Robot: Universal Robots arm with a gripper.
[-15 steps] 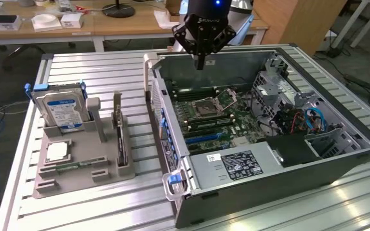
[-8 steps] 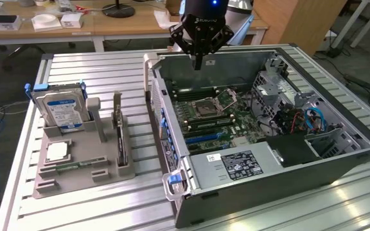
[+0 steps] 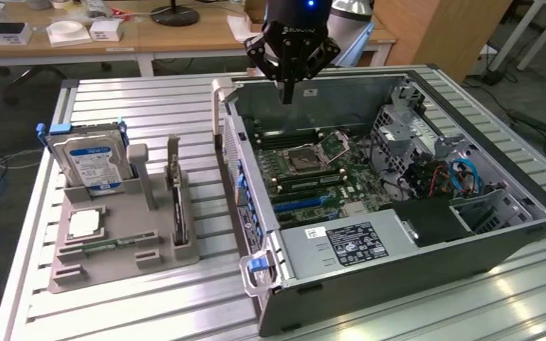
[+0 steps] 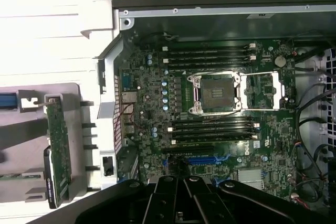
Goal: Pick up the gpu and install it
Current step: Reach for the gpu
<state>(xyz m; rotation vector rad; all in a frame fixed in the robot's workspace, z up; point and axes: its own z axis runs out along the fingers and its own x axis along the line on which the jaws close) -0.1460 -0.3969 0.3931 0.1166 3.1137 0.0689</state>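
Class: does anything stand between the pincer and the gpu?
The case's side wall rises between them, but the pincer seems to hang above its rim; the gpu stands exposed in the gray holder beside it.

gpu [image 3: 176,206] black | drive [image 3: 91,165] silver, blue-white label | holder [image 3: 111,257] grey | motherboard [image 3: 316,174] green | gripper [image 3: 288,96] black | table [image 3: 140,106] silver, ribbed

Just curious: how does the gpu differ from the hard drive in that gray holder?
The gpu is dark and very slim; the hard drive is silver, thicker, with a blue-white label. The gpu sits edge-on to the exterior view, the hard drive face-on. Both stand upright in the holder.
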